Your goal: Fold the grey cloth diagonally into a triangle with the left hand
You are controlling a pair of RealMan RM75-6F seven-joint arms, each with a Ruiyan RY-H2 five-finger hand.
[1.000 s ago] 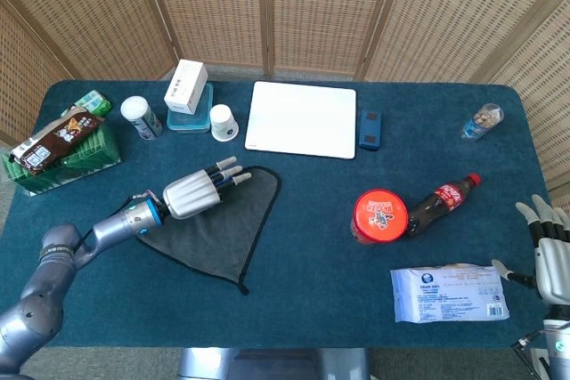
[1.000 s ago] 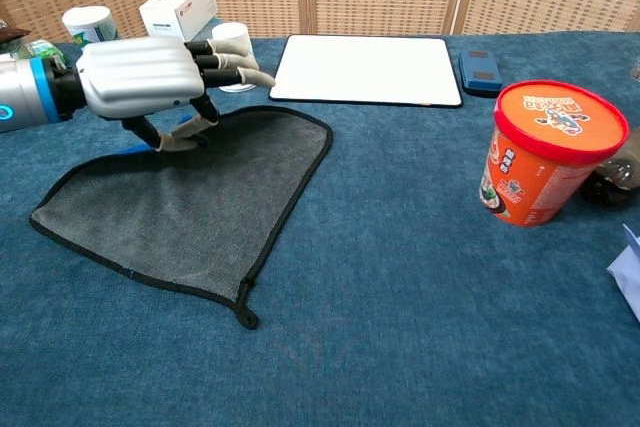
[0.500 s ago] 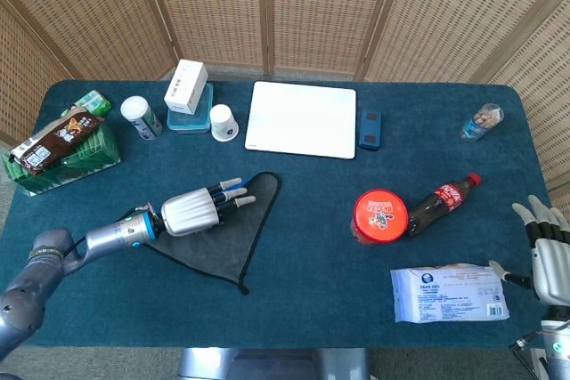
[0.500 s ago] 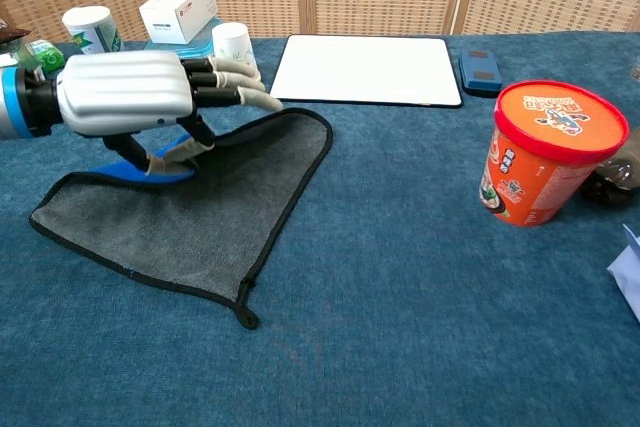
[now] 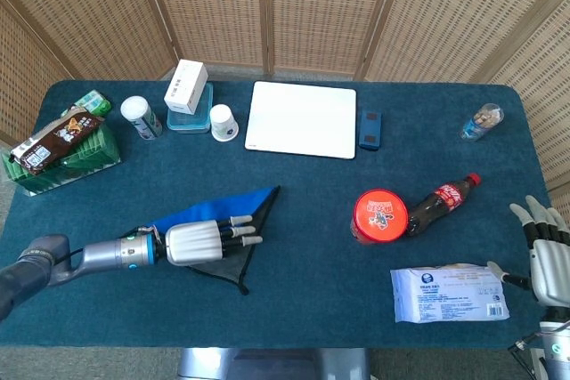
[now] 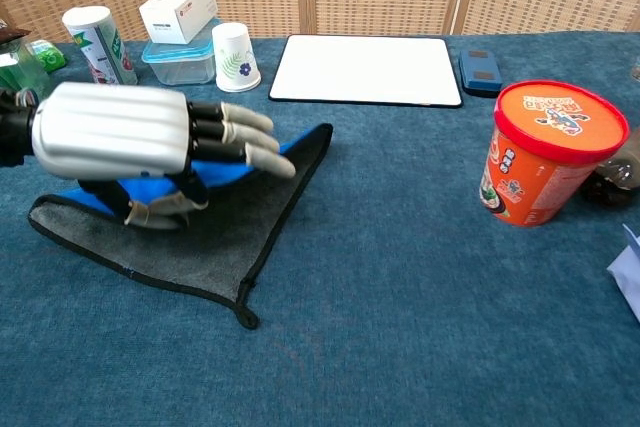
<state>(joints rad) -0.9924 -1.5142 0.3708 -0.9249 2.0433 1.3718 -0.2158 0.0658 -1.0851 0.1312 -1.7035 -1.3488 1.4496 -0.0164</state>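
The left hand [image 6: 140, 142] has a silver ribbed back, dark fingers and pale tips.

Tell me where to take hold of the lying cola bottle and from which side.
Grip the dark plastic cola bottle around its narrower neck just below the red cap, coming from above on its right. It lies tilted with its base against the orange lidded tub, so the cap end is the free one.

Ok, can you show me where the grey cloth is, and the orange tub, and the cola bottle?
grey cloth [image 6: 215, 237], chest view, on its bare grey part below the fingers.
orange tub [image 6: 545, 162], chest view, on its side wall.
cola bottle [image 5: 436, 202], head view, on its body.
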